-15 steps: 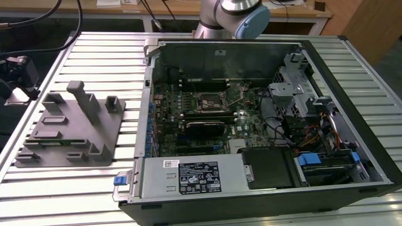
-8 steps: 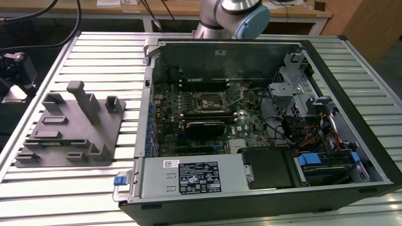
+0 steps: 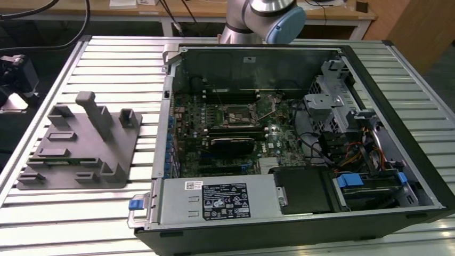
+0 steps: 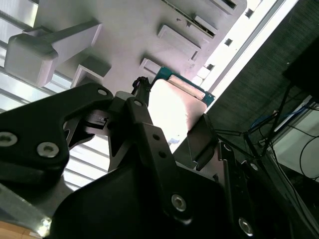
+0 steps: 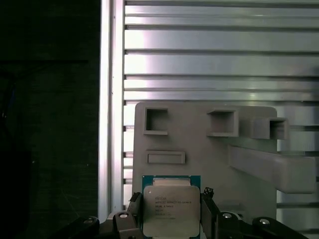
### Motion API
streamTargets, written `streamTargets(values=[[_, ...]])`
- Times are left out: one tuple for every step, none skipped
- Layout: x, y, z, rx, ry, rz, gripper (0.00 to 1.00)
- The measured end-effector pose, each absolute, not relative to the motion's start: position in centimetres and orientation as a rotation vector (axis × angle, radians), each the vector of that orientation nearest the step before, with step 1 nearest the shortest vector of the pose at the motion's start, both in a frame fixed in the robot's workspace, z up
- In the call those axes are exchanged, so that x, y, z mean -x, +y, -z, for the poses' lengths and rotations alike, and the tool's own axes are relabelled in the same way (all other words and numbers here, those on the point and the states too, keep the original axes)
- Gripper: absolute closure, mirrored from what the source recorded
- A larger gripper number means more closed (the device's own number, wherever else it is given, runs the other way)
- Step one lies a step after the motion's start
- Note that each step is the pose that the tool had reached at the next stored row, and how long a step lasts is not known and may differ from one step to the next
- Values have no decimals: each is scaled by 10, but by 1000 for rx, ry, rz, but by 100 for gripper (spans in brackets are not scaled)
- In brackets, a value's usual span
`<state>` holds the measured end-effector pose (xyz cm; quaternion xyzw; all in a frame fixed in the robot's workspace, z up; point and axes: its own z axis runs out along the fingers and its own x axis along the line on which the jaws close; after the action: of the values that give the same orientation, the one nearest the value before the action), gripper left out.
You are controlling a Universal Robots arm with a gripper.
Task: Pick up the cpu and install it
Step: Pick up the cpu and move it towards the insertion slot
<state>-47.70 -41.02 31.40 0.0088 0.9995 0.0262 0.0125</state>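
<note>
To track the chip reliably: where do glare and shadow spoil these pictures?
Second wrist view: glare washes the cpu white, and the pincer gripping it is a dark silhouette; first wrist view: the cpu is evenly lit, the area beyond the slatted table nearly black; exterior view: even light, dimmer inside the computer case.

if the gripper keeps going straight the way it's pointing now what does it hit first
Most likely the grey fixture plate: in the first wrist view the gripper, shut on the cpu, points at it, with the cpu leading. How far off is unclear.
</note>
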Motion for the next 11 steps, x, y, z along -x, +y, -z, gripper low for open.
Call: streamTargets(values=[[477,-410,-315,-27,3115,-82,45],[477,-410,-316,-27,3115,-82,45],[477,-410,-317,-27,3115,-82,45],[477,-410,-318,-27,3115,-83,45],[477,-410,-319,-27,3115,-83,45],[477,-410,-320,-27,3115,-84,45],[477,-410,-320,-27,3115,-84,45],[477,-410,-321,-27,3115,-84,45],[477,-410,-322,-27,3115,-85,45],[477,-410,-323,-27,3115,-85,45],[477,-410,-325,-27,3115,-85,45]])
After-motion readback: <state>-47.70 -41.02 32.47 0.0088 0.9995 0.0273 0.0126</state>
